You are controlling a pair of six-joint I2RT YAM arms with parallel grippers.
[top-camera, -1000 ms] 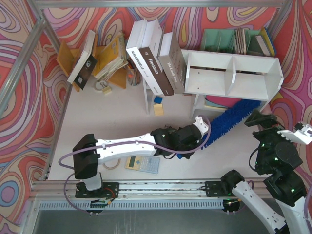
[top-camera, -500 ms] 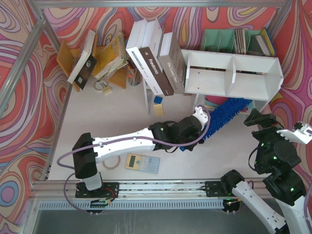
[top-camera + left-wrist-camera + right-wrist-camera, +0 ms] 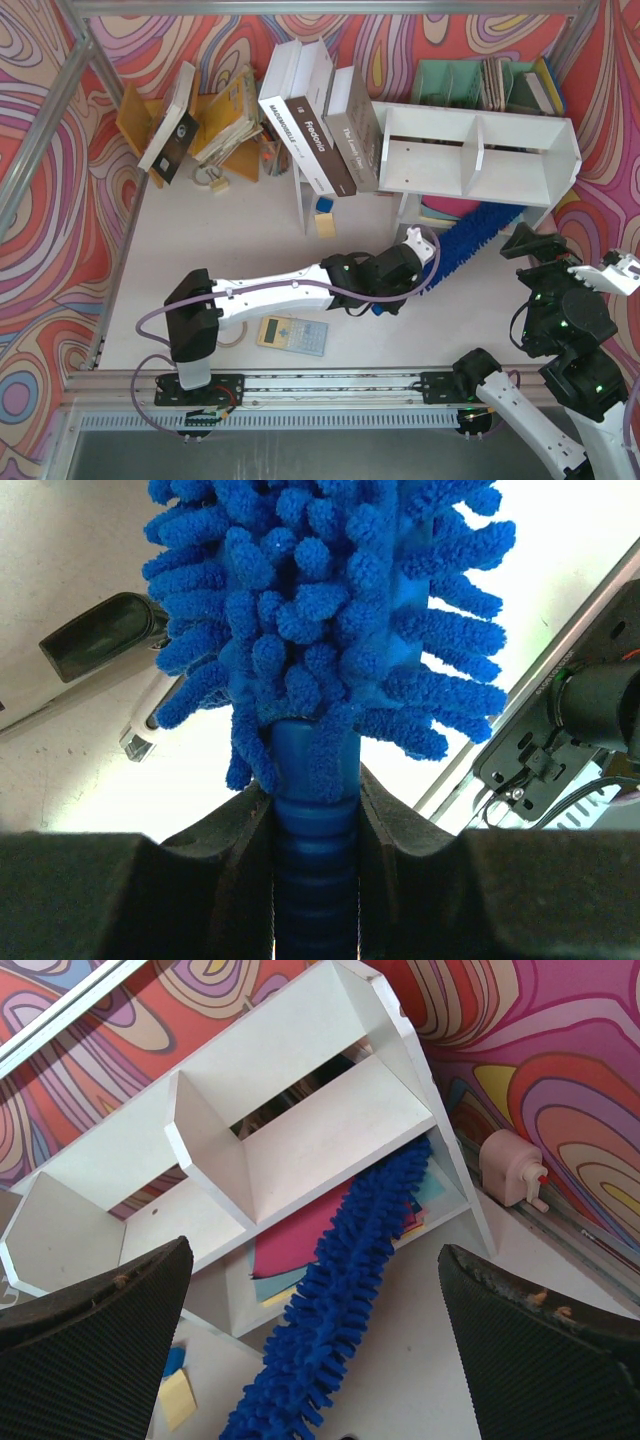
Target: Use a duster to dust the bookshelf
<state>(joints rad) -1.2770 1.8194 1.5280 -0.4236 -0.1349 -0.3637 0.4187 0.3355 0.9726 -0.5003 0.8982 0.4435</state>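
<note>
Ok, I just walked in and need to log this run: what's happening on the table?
The left gripper has its jaws shut on the handle of the duster, whose fluffy blue head reaches into the lower tier of the bookshelf, over pink paper lying there. The right gripper hovers open in front of the shelf's right end, holding nothing.

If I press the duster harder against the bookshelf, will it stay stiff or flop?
The duster has soft-looking fluffy fibres, so it should squash rather than shove the bookshelf. It seems light: held from one end, it runs straight without visible droop. The ribbed handle, clamped in the left end effector, probably won't slip.
</note>
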